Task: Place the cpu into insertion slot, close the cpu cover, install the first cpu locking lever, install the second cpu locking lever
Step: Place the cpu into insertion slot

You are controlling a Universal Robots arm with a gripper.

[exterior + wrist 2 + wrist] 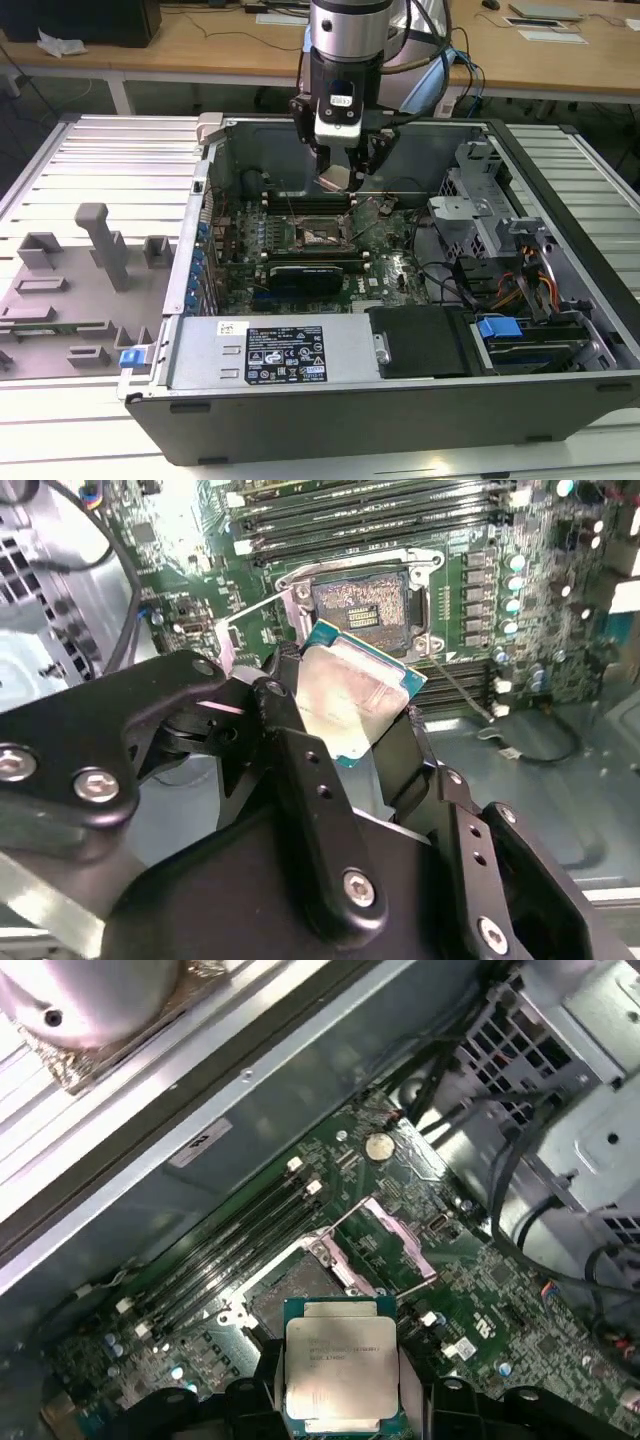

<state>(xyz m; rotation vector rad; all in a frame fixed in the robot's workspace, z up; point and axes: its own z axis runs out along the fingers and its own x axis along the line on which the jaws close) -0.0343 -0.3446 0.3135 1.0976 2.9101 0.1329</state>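
On the slatted bench [110, 150], lying on its side with the panel off: one open computer case [400, 420].

Holding inside:
- one green motherboard [395, 268] across the floor of the case
- one grey power supply box [270, 350] along the near wall in the exterior view
- one metal drive cage [480, 200] toward the exterior view's right
- a bundle of cables [530, 280] next to that cage

Sitting near the middle of the motherboard: one insertion slot [318, 236] [362, 602] [300, 1295], its contact field lying bare in both wrist views. Standing tipped up off one side of the slot in the first wrist view: one cpu cover [395, 1235], hinged open. Running alongside the slot: a bank of long narrow memory slots [225, 1235], too fine to count surely. Lying just beside the slot in the exterior view: one long black card [310, 272].

Resting on the bench at the exterior view's left, outside the case: one grey fixture [100, 240] with upright pegs.

Reaching down into the case from above: one arm [345, 40]. Gripping one cpu [333, 180] [350, 695] [340, 1365] between the jaws, held wide apart on two opposite edges, with the metal top facing the wrist cameras. Hovering above the insertion slot, apart from it and not seated. Tilting slightly in the second wrist view.
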